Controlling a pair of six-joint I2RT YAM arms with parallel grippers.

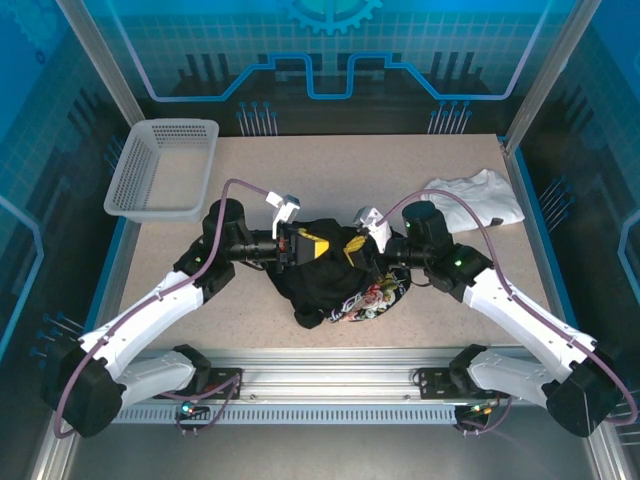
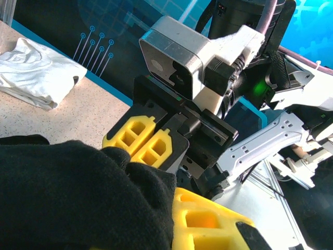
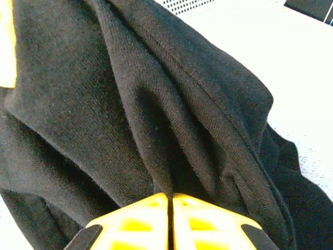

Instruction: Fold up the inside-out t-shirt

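The inside-out t-shirt (image 1: 322, 288) hangs bunched and black from my left gripper over the table's middle, its floral print (image 1: 375, 296) showing at the lower right. My left gripper (image 1: 316, 243) is shut on the shirt's top. In the left wrist view black cloth (image 2: 67, 192) covers one finger, and the other yellow finger (image 2: 208, 221) shows. My right gripper (image 1: 353, 250) faces it from the right, close by. In the right wrist view my right gripper (image 3: 170, 202) is closing on a raised fold of the black cloth (image 3: 130, 104).
A white garment (image 1: 475, 195) lies crumpled at the back right of the table; the left wrist view also shows this white garment (image 2: 36, 73). A grey mesh basket (image 1: 165, 165) stands at the back left. The two wrists nearly touch over the shirt.
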